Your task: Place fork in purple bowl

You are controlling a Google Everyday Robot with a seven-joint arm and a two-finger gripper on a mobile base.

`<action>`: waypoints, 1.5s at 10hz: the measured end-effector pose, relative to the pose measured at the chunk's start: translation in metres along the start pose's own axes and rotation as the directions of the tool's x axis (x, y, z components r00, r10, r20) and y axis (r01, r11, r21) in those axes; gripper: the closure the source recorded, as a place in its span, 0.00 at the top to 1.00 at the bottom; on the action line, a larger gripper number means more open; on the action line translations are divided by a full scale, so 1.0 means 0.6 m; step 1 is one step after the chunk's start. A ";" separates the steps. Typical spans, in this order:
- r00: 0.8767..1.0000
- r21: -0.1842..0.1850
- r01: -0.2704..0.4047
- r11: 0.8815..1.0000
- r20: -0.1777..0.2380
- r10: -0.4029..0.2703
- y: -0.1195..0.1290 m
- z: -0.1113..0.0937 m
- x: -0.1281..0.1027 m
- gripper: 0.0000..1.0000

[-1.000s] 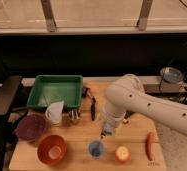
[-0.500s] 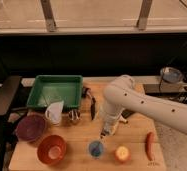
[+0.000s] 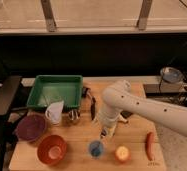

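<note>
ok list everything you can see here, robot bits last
wooden table: one, light brown, under everything
green plastic tray: one, green, back left
white cup: one, white, before the tray
dull purple bowl: one, purple-maroon, left edge
orange bowl: one, orange, front left
small blue cup: one, blue, front centre
round fruit: one, yellow-orange, beside blue cup
long red item: one, red-orange, front right
black-handled utensil: one, black, right of tray
metal pot: one, silver, counter back right
white robot arm: one, white, reaching in from right
gripper: one, fingers open, just behind blue cup
</note>
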 end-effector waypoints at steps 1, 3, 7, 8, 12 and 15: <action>1.000 -0.004 0.002 1.000 0.012 -0.002 -0.001 0.008 -0.004 0.65; 0.999 -0.010 -0.002 1.000 0.033 0.002 0.002 0.021 -0.008 0.64; 1.000 -0.048 0.002 0.999 0.030 -0.001 0.011 0.036 -0.013 0.30; 1.000 -0.055 -0.002 0.998 0.025 0.003 0.014 0.038 -0.012 0.21; 1.000 -0.056 -0.010 0.998 0.013 0.011 0.025 0.043 -0.012 0.00; 1.000 -0.018 -0.015 1.000 -0.023 0.015 0.023 0.000 -0.012 0.00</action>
